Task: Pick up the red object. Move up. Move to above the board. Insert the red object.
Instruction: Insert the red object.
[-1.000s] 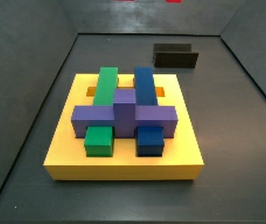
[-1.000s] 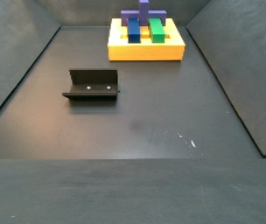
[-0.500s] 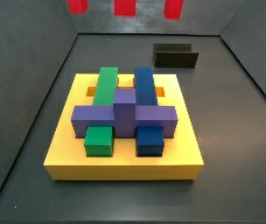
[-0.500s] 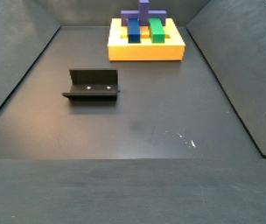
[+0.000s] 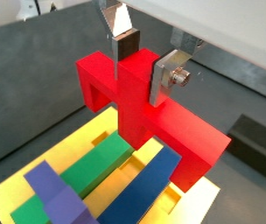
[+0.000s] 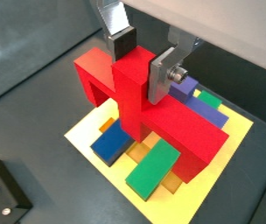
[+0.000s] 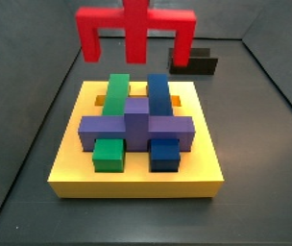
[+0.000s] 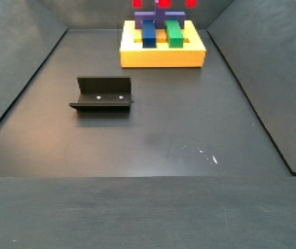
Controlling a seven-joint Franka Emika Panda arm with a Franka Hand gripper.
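Red object (image 5: 147,114) sits clamped by its post in our tool (image 5: 145,63), bar level, legs pointing down above the board (image 7: 135,173).

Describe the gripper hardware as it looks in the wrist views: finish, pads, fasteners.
In both wrist views the gripper sits above the board. Its fingers are flat silver plates with dark pads on the inner faces. One plate carries a round silver screw or bolt head on its outer face. No cables or markings visible; the arm itself is out of frame.
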